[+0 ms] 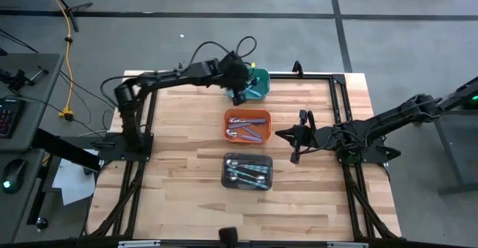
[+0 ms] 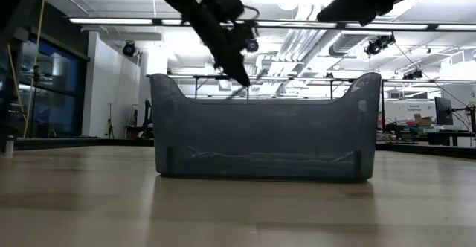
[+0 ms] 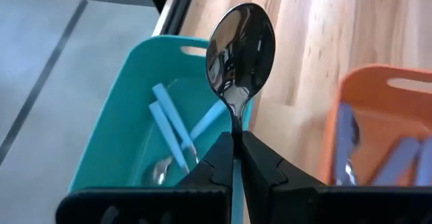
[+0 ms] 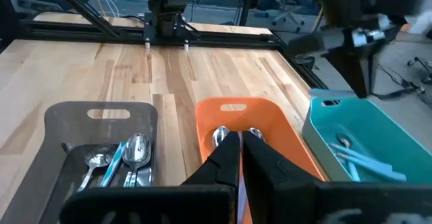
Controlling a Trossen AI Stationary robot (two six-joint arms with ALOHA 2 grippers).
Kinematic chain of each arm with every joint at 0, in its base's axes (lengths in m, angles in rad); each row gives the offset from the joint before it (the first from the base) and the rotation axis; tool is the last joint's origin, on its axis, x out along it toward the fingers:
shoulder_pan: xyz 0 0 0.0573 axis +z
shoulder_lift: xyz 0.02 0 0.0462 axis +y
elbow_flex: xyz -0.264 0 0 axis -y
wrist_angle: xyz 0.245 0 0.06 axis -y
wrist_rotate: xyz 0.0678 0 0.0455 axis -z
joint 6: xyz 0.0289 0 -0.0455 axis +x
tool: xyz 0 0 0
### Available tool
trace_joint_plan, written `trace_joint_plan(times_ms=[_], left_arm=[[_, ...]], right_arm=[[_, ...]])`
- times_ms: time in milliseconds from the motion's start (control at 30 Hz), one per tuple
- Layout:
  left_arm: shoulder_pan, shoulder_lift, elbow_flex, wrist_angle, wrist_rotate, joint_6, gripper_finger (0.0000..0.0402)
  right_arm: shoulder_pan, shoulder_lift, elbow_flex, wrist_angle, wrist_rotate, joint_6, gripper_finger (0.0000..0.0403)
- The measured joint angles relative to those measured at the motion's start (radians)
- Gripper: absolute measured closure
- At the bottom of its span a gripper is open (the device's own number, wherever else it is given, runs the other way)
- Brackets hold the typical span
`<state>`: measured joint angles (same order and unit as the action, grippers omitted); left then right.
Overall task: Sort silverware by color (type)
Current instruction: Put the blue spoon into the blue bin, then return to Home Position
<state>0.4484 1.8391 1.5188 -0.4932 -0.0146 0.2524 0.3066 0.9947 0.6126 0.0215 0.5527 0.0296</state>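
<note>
**Spoon held over the teal bin, ready for release**

A small spoon with a shiny silver metal bowl and a slim light-blue handle (image 3: 241, 48) is pinched by its handle between the closed fingers of the left gripper (image 3: 237, 158). It is carried above the teal-green rectangular plastic bin (image 1: 258, 84), at the table's twelve o'clock edge in the high view. Light-blue-handled spoons already lie in that bin, so the match is judged correct.

The spoon should be lowered until its bowl sits inside the bin's walls, then released by opening the fingers only slightly, so that nothing bounces out. The red-orange rectangular bin (image 1: 247, 125), at six o'clock from the teal one, should be avoided.

The right gripper (image 1: 296, 137), closed and empty, waits at three o'clock beside the red-orange bin.
</note>
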Motion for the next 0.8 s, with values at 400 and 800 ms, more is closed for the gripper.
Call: trace_joint_plan(times_ms=[400,800], left_arm=[[0.106,0.229,0.11,0.058,0.086,0.03,0.0401],[0.119,0.256,0.111,0.106,0.123,0.048,0.034]], right_arm=[[-0.087,0.0,-0.033,-0.018,-0.007,0.015,0.0403],[-0.231,0.0,-0.033,-0.026,-0.187,-0.087,0.0403]])
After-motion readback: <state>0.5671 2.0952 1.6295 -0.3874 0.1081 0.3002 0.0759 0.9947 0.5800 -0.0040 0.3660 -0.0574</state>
